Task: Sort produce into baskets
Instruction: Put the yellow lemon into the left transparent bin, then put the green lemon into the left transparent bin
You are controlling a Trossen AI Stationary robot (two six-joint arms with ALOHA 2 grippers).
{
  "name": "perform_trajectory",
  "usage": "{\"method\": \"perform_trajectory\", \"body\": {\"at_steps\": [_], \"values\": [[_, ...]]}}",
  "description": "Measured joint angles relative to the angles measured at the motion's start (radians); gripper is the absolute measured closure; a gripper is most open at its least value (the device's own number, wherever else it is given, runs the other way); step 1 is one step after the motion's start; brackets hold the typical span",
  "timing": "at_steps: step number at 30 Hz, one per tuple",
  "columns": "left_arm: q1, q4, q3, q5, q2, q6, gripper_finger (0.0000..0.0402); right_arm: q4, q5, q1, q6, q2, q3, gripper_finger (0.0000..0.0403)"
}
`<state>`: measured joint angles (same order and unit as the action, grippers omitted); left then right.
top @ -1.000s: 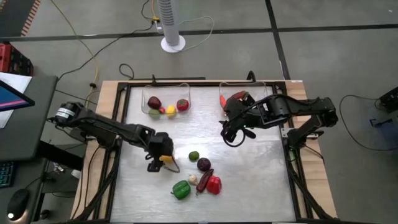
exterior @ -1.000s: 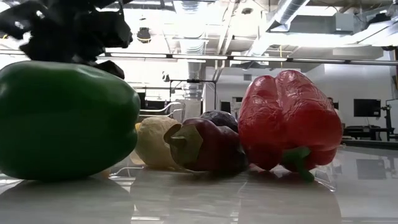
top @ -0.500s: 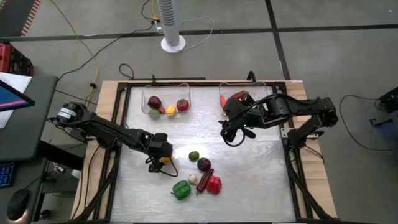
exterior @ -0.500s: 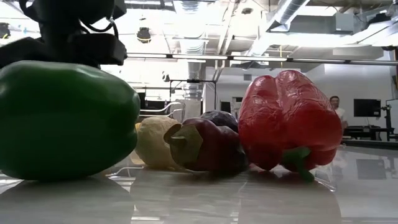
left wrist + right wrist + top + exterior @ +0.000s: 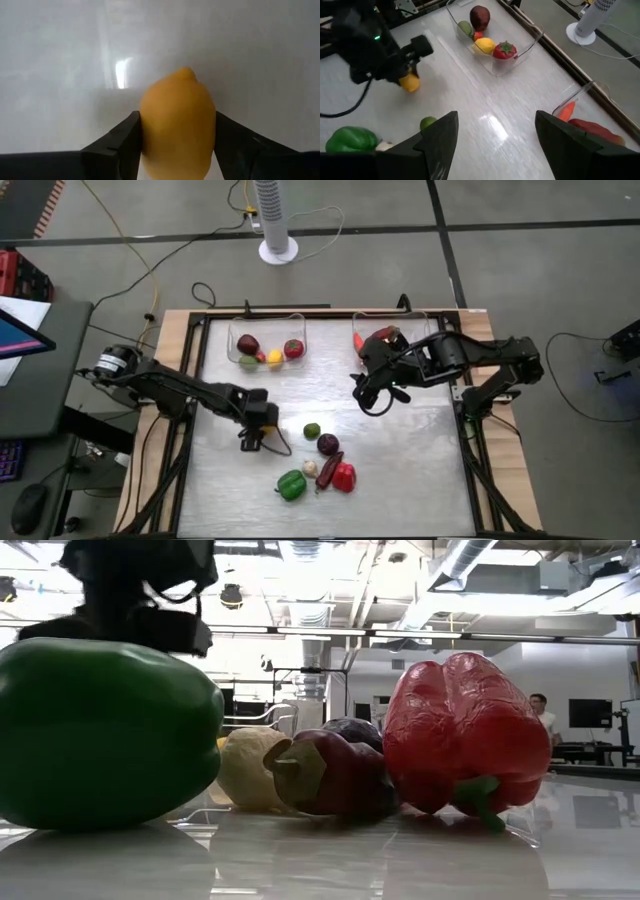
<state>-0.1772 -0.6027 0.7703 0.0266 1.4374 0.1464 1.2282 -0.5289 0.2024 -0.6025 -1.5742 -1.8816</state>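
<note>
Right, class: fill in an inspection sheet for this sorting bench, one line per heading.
Surface: pale table, reflective.
Job's things: left basket holds five pieces; right basket holds red and orange pieces; green pepper, red pepper, lime and dark pieces loose on the table.
Clutter: nothing seen.
Grippers: left gripper shut on lemon; right gripper open, empty, above the table near the right basket.
Cables: yellow and grey leads on the floor.
Surroundings: fan base; person far off.
</note>
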Motion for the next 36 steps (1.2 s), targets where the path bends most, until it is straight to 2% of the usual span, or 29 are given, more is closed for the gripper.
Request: {"method": "perform_trajectory", "body": {"at_steps": [3, 6, 12, 15, 19, 24, 27, 32, 36], "values": [[0.068, -0.081, 0.073, 0.035, -0.043, -0.039, 0.0217, -0.002, -0.010, 0.005, -0.015, 0.000, 0.000, 0.0112], [0.152, -0.143, 0.131, 0.126, -0.107, -0.102, 0.0207, -0.004, -0.023, 0.007, -0.023, 0.000, 0.000, 0.0112], [0.373, -0.074, 0.155, 0.359, -0.262, -0.231, 0.0189, -0.034, -0.025, 0.006, -0.051, 0.000, 0.001, 0.0112], [0.508, -0.006, 0.139, 0.404, -0.306, -0.313, 0.0188, -0.084, -0.038, 0.006, -0.053, -0.001, 0.001, 0.0112], [0.663, 0.056, 0.121, 0.323, -0.305, -0.386, 0.0187, -0.153, -0.048, 0.006, -0.055, -0.016, 0.001, 0.0112], [0.797, 0.076, 0.121, 0.161, -0.232, -0.361, 0.0171, -0.164, -0.033, -0.005, -0.086, -0.051, 0.000, 0.0112], [0.827, 0.080, 0.121, 0.101, -0.177, -0.337, 0.0145, -0.162, 0.013, -0.018, -0.107, -0.082, 0.002, 0.0112], [0.833, 0.065, 0.139, 0.064, -0.128, -0.269, 0.0102, -0.159, 0.084, -0.036, -0.135, -0.096, 0.000, 0.0112], [0.833, 0.074, 0.189, -0.067, -0.154, -0.184, 0.0097, -0.142, 0.119, -0.049, -0.134, -0.099, 0.002, 0.0112]]}}
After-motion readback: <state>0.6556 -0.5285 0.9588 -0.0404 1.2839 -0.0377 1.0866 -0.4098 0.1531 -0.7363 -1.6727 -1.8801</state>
